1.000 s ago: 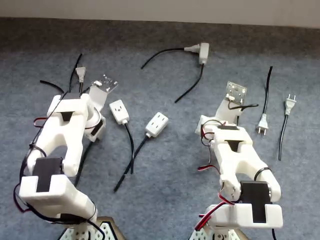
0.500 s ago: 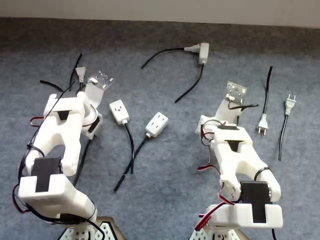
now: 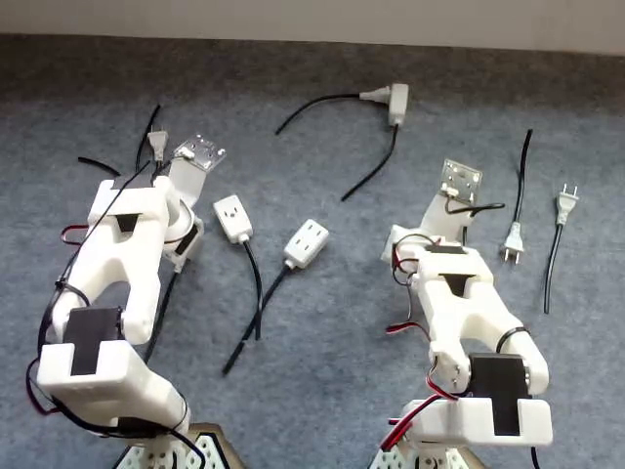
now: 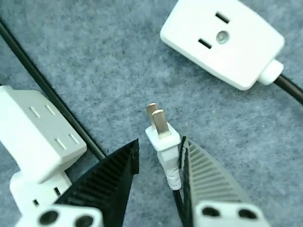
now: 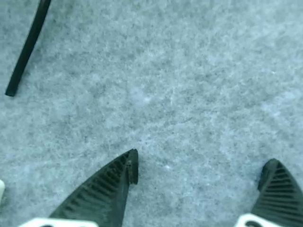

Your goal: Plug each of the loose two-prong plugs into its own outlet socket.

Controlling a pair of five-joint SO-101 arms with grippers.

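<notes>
— The left pincer (image 4: pixel 160 142)?
— Released, straddling a white plug (image 4: pixel 165 156) that leans against one finger. Just beyond lie a single socket (image 4: pixel 222 42) and a multi-outlet socket (image 4: pixel 38 137).
— The right pincer (image 5: pixel 202 158)?
— Spread wide above the worktop (image 5: pixel 189 71); a loose plug (image 3: pixel 512 242) lies farther right.

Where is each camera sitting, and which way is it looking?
High view: fixed overhead, looking down at the grey carpet; the left arm and right arm show.
Left wrist view: on the left arm, looking past the left gripper at a two-prong plug between its open fingers.
Right wrist view: on the right arm, looking past the open right gripper at carpet and a black cord end.
Shared: high and left wrist views both show the single socket and the multi socket.
</notes>
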